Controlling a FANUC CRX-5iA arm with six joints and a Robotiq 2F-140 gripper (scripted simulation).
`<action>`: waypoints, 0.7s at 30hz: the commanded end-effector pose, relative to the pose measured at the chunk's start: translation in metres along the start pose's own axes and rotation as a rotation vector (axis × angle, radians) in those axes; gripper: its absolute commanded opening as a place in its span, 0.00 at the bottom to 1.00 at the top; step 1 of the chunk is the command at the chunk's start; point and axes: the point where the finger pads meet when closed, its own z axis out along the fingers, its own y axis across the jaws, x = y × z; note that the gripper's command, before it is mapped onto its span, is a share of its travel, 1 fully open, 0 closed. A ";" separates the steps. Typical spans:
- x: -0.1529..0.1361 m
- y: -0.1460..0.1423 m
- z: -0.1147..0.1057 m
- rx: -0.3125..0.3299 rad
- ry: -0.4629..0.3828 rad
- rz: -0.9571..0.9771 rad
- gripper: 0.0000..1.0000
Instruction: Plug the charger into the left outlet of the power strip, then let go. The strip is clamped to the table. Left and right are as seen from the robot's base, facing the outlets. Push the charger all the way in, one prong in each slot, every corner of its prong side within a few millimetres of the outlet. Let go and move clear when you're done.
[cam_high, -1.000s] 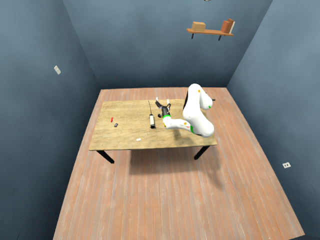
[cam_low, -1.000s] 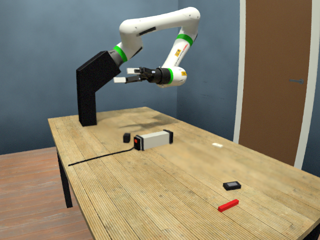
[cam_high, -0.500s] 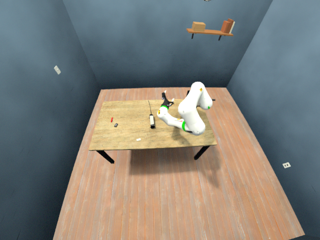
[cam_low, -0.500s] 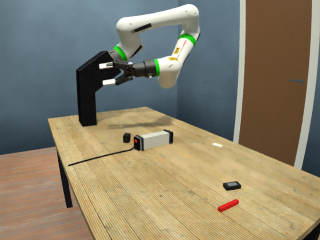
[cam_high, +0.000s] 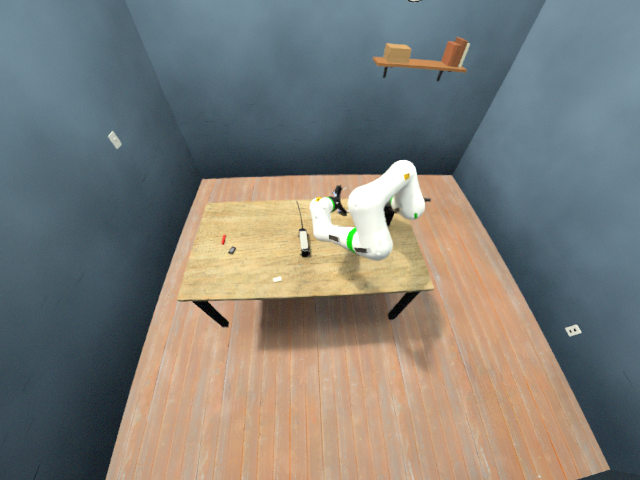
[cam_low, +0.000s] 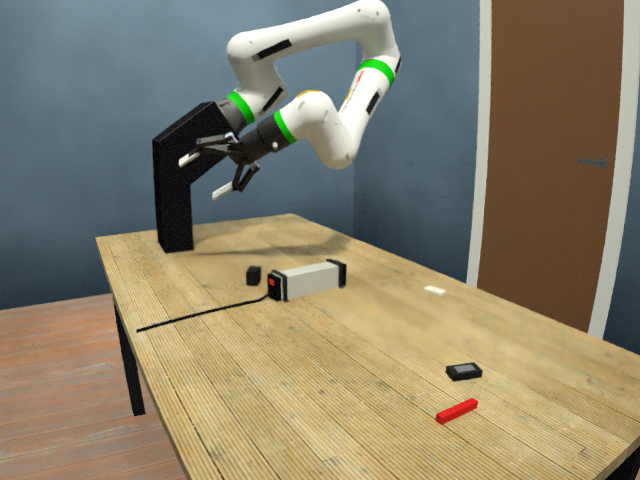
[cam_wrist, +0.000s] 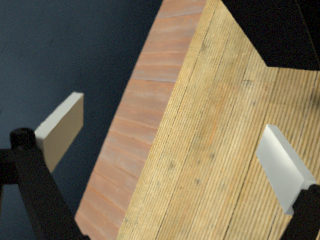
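The white power strip (cam_low: 310, 277) (cam_high: 302, 238) lies in the middle of the table (cam_low: 361, 413) (cam_high: 248, 217), its red switch and black cable at one end. The charger (cam_low: 253, 275), a small black cube, stands on the table next to the switch end, apart from the strip. My gripper (cam_low: 202, 177) (cam_wrist: 173, 124) is wide open and empty. It hangs high in the air beside the black pedestal (cam_low: 173, 206), well above and behind the strip and charger. The wrist view shows only the table edge and the floor between the fingers.
A red block (cam_low: 456, 410) (cam_high: 223, 239), a small black device (cam_low: 463, 370) (cam_high: 232, 250) and a small white piece (cam_low: 434, 290) (cam_high: 277, 279) lie on the table away from the strip. The cable trails toward the table edge.
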 end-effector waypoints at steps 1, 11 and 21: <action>-0.014 0.035 0.016 -0.232 -0.018 0.117 1.00; -0.088 0.097 -0.005 -0.611 -0.149 0.317 1.00; -0.158 0.115 -0.049 -0.864 -0.278 0.443 1.00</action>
